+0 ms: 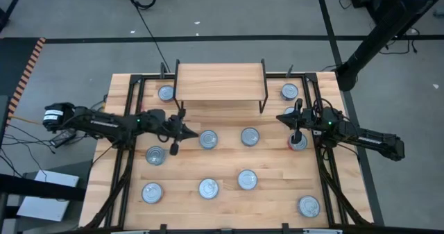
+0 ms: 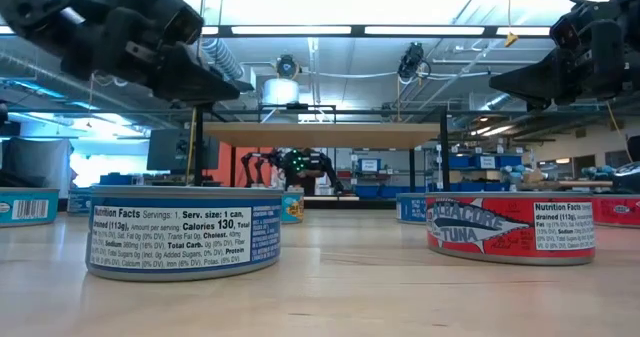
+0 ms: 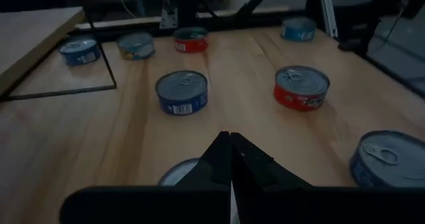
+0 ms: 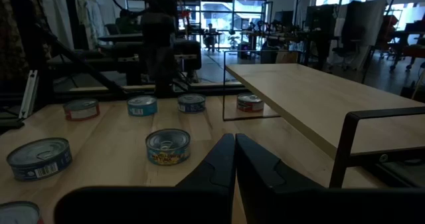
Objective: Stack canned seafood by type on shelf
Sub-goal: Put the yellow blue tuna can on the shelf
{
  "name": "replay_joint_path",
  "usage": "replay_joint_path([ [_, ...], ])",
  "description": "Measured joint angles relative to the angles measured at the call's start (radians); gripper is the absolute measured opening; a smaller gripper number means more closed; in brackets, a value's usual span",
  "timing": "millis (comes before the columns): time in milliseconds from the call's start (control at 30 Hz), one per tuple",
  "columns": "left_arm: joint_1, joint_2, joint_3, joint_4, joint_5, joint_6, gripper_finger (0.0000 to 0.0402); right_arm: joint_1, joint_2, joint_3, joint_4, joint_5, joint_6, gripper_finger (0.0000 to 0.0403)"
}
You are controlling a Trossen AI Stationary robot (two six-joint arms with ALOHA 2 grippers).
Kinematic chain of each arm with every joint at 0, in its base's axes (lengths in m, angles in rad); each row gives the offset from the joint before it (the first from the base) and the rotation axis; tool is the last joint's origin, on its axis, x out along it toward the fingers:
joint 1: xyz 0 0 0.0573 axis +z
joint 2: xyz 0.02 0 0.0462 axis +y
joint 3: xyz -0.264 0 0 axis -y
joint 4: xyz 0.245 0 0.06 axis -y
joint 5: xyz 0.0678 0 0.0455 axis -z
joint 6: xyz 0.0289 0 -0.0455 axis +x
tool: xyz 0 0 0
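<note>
Several tins of canned seafood stand scattered on the slatted table, silver tops up, among them a blue one, a red one and a teal one. The shelf stands on its black legs at the far middle, and a red tin sits by its legs. My left gripper hovers shut just left of a tin, which the fingers partly hide in the left wrist view. My right gripper hangs shut at the far right, above the table.
A black frame runs along the table's left and right sides. More tins sit along the near edge and at the near right corner. A blue tin and a red tuna tin stand close to the low camera.
</note>
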Motion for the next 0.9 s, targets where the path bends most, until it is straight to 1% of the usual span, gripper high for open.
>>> replay_joint_path([
  [167,-0.01,0.086,0.138,-0.113,-0.008,0.056,0.0003,0.0,0.0,0.0,0.0,0.0,0.0,0.0025],
  [400,-0.034,0.207,0.306,-0.262,-0.095,0.081,0.0003,0.0,0.0,0.0,0.0,0.0,0.0,0.0025],
  [500,-0.038,0.254,0.361,-0.31,-0.101,0.083,0.0003,0.0,0.0,0.0,0.0,0.0,0.0,0.0025],
  [700,-0.039,0.342,0.458,-0.353,-0.102,0.071,0.0003,0.0,0.0,0.0,0.0,0.0,0.0,0.0025],
  [833,-0.039,0.424,0.528,-0.351,-0.101,0.057,0.0003,0.0,0.0,0.0,0.0,0.0,0.0,0.0025],
  [900,-0.039,0.474,0.568,-0.35,-0.093,0.081,0.0003,0.0,0.0,0.0,0.0,0.0,0.0,0.0025],
])
